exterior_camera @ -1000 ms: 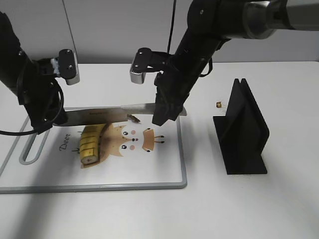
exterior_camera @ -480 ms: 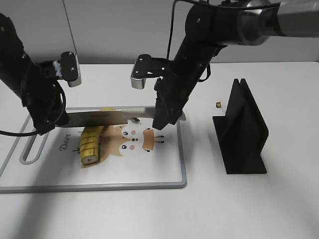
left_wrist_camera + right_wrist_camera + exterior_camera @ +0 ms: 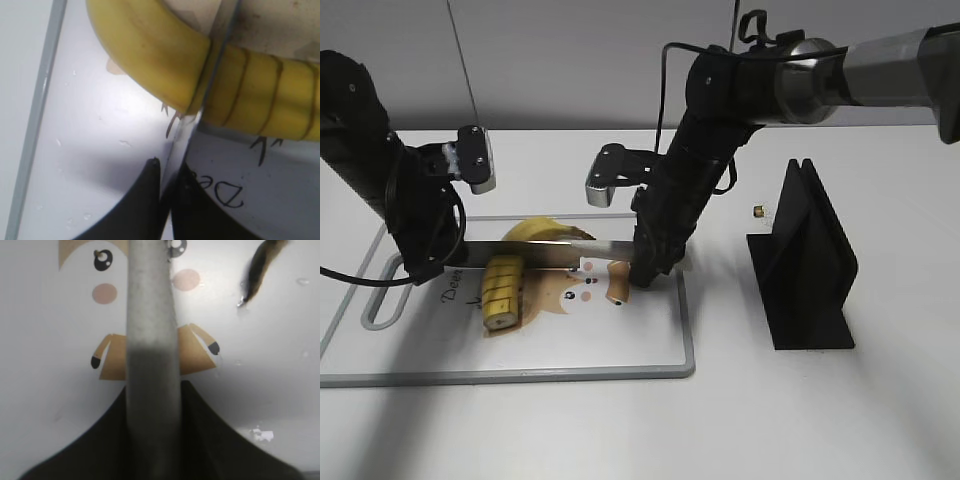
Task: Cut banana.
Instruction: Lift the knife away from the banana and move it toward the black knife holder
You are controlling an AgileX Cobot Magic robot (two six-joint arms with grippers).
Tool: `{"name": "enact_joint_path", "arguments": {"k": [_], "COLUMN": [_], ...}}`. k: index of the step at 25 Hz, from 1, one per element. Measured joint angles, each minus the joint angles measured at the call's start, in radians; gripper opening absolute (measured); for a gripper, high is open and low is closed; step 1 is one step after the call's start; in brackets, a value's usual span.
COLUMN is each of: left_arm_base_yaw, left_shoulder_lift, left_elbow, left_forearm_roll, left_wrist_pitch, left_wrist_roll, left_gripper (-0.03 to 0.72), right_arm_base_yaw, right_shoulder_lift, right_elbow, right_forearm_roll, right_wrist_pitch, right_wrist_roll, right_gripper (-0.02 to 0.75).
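Yellow banana [image 3: 510, 275] lies on the cutting board [image 3: 570, 350], the knife [image 3: 560, 252] crossing it, pinched at 9 o'clock by the left gripper [image 3: 432, 262] and at 3 o'clock by the right gripper [image 3: 650, 268].

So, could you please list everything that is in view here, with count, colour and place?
banana: one, yellow, on the left part of the board, slice lines across its thick part
knife: one, silver blade, lying across the banana, held at both ends
cutting board: one, white with grey rim and a brown cartoon deer print, on the table's left half
knife stand: one, black, on the table to the right of the board
small object: one, brownish, on the table beside the stand; too small to identify
table: one, white
left pincer: one, black, closed on the blade tip
right pincer: one, black, gripping the knife's other end
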Motion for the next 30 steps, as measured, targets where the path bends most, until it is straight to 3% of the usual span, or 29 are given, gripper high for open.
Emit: {"name": "enact_joint_path", "arguments": {"k": [14,30], "left_arm_base_yaw": [-0.01,-0.011], "left_shoulder_lift": [-0.065,-0.375], "left_elbow": [0.02,0.022], "left_forearm_roll": [0.003,0.011], "left_wrist_pitch": [-0.01,0.093], "left_wrist_roll": [-0.007,-0.013], "left_gripper": [0.034,0.03], "right_arm_base_yaw": [-0.001,-0.001], "right_shoulder_lift": [-0.039,-0.243], "right_elbow": [0.0,-0.054], "right_forearm_roll": [-0.009,-0.024], "right_wrist_pitch": [0.014,0.129], "right_wrist_roll": [0.002,0.005], "right_gripper": [0.185,0.185]}}
